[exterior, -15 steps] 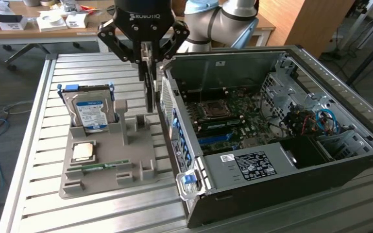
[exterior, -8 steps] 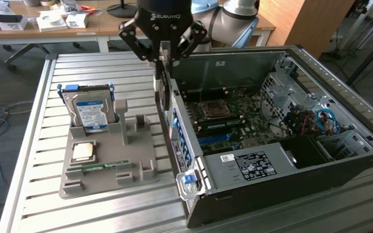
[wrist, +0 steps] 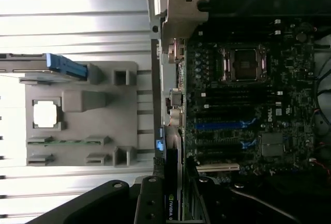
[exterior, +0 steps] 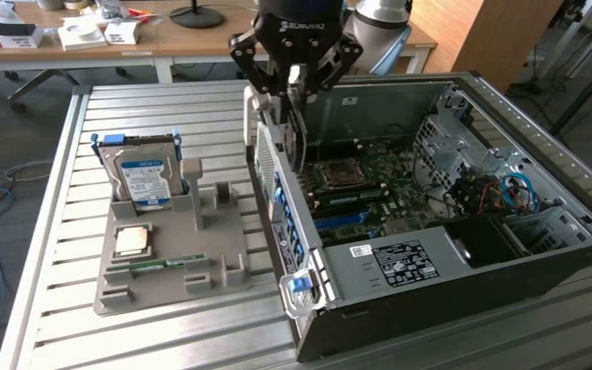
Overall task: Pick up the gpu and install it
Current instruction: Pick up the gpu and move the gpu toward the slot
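Note:
My gripper [exterior: 294, 91] hangs over the exterior view's left wall of the open computer case [exterior: 502, 254], shut on the gpu [exterior: 296, 135]. The gpu is a thin dark card held edge-on and upright, its lower end in the air near the top of the case wall, well above the motherboard [exterior: 373, 181]. In the wrist view the gpu [wrist: 172, 175] runs out from between my fingers [wrist: 149, 200], a small logo label on its edge. It hangs over the case's rear wall, higher than the blue expansion slots [wrist: 222, 125] on the motherboard [wrist: 258, 100].
A grey fixture [exterior: 173, 262] on the slatted metal table [exterior: 152, 108] holds an upright silver hard drive [exterior: 144, 179], a square processor [exterior: 133, 241] and a green memory stick [exterior: 157, 264]. A blue latch [exterior: 298, 284] sticks out at the case's near corner. Desks with clutter stand behind.

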